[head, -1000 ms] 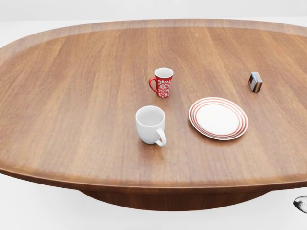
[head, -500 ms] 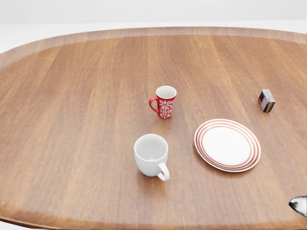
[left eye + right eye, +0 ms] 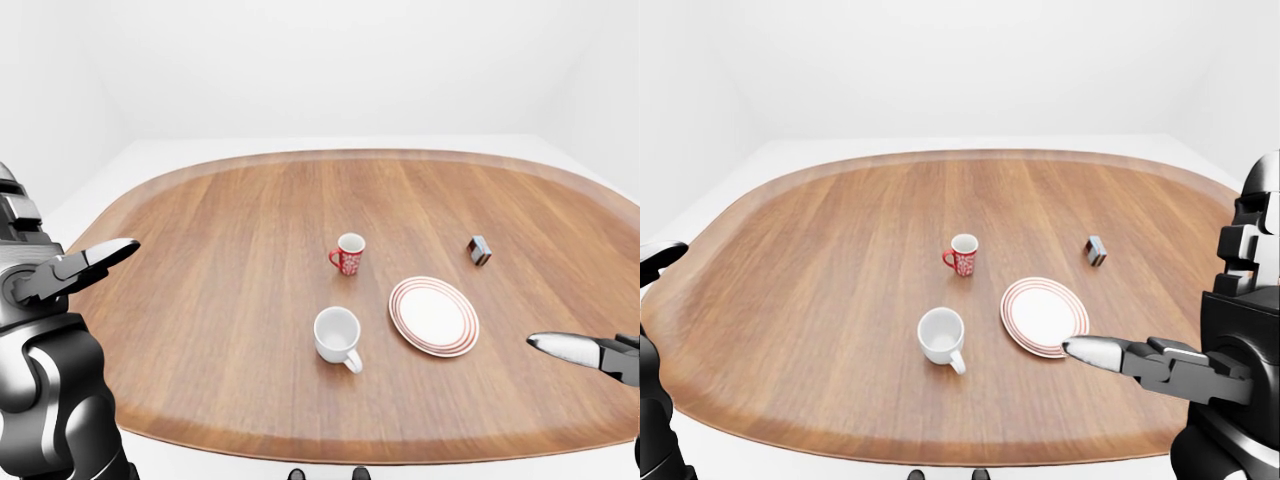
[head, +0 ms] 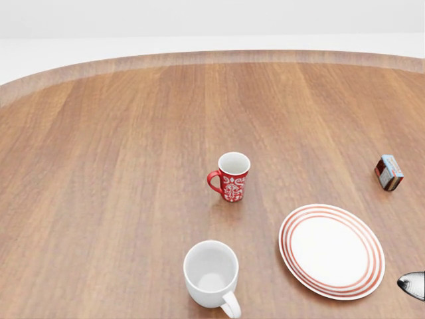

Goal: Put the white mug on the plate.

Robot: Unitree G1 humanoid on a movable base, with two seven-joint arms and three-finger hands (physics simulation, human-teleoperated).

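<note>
The white mug (image 4: 211, 274) stands upright on the wooden table (image 3: 200, 300), its handle toward the bottom right of the head view. To its right, a short gap away, lies the white plate with red rings (image 4: 331, 251), with nothing on it. In the left-eye view my left hand (image 3: 100, 256) hovers over the table's left edge, fingers stretched out, far from the mug. In the right-eye view my right hand (image 3: 1092, 351) points left with straight fingers, its tip just below and right of the plate (image 3: 1044, 317). Neither hand holds anything.
A red patterned mug (image 4: 232, 176) stands above the white mug in the head view. A small box (image 4: 388, 173) lies near the table's right side, above the plate. The oval table's rim curves across the bottom of both eye views; white floor and walls surround it.
The whole head view has shifted: the camera has moved closer, so mugs, plate and box sit lower and larger. The table's near edge has left the view. My right fingertip stays at the bottom right.
</note>
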